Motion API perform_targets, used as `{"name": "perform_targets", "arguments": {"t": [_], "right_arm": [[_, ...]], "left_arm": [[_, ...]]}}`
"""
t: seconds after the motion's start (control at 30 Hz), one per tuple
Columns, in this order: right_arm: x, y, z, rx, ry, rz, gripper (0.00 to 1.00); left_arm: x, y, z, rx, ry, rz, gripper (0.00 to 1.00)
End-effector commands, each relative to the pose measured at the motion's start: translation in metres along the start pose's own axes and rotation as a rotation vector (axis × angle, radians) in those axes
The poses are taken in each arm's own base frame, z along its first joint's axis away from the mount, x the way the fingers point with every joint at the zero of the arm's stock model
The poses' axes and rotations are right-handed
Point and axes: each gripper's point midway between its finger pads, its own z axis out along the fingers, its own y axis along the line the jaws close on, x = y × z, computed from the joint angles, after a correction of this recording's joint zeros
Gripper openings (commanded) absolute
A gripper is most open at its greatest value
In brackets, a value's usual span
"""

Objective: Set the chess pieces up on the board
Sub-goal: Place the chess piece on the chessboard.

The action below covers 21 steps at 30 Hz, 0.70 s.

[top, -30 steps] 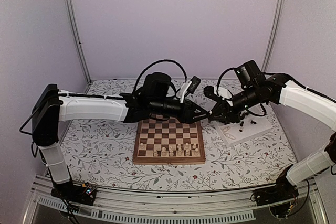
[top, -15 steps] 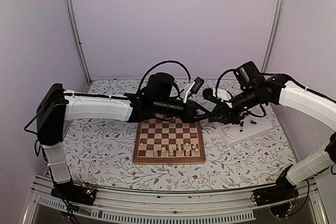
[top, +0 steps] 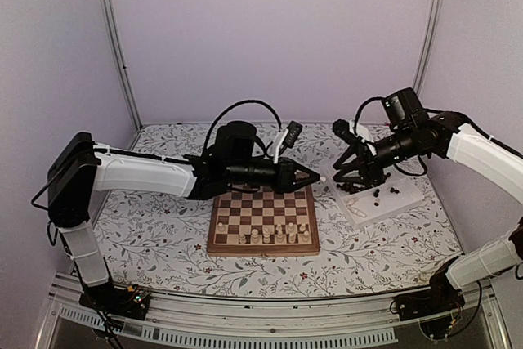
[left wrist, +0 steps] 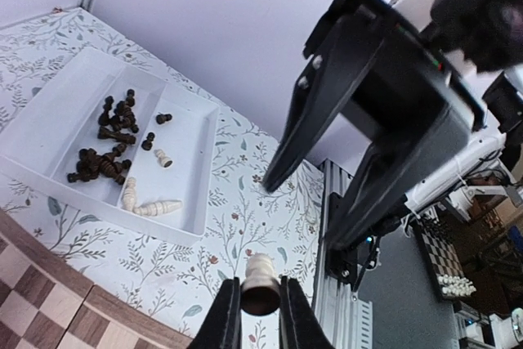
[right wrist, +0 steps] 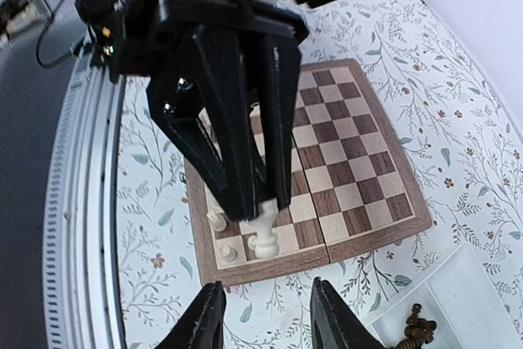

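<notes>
My left gripper (top: 315,177) (left wrist: 261,306) is shut on a pale cream chess piece (left wrist: 261,283) (right wrist: 265,228), held in the air beyond the board's far right corner. The right gripper (top: 346,179) (right wrist: 265,316) stands open just to the right of it, apart from the piece, with nothing between its fingers. The board (top: 261,217) (right wrist: 359,169) lies in the middle, with several cream chess pieces (top: 274,234) standing on its near rows. In the right wrist view the left fingers (right wrist: 237,145) hang over the board's edge.
A white partitioned tray (top: 402,199) (left wrist: 194,171) lies right of the board, with several dark pieces (left wrist: 106,140) in one compartment and a few cream ones (left wrist: 152,207) beside them. A floral cloth covers the table. Walls and metal posts close in the back.
The right gripper has opened, let go of the cream piece and drawn back to the right. The left gripper has shut on the piece and pulled slightly left.
</notes>
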Motion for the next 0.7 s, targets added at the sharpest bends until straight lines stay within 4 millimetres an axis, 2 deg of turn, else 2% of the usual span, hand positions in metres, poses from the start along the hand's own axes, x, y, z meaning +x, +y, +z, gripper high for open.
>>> {"name": "perform_targets", "arguments": {"t": [0.0, 0.07, 0.13, 0.3, 0.5, 0.67], "right_arm": [[-0.043, -0.003, -0.047, -0.124, -0.266, 0.14, 0.38], [-0.048, -0.006, -0.056, -0.205, -0.345, 0.232, 0.38], [-0.048, -0.009, -0.055, -0.278, -0.373, 0.34, 0.38], [-0.049, -0.013, -0.045, -0.416, -0.396, 0.474, 0.41], [-0.051, -0.021, -0.037, -0.493, -0.398, 0.549, 0.43], [-0.051, -0.015, -0.032, -0.521, -0.393, 0.554, 0.41]], "left_arm": [[-0.061, -0.005, -0.033, -0.026, -0.264, 0.034, 0.12], [-0.067, -0.005, -0.037, -0.024, -0.314, 0.036, 0.11], [-0.07, -0.006, -0.038, -0.014, -0.348, 0.036, 0.11], [-0.075, -0.015, -0.03, 0.032, -0.379, 0.051, 0.11], [-0.073, -0.022, -0.018, 0.06, -0.376, 0.055, 0.11], [-0.069, -0.026, -0.009, 0.081, -0.361, 0.055, 0.11]]}}
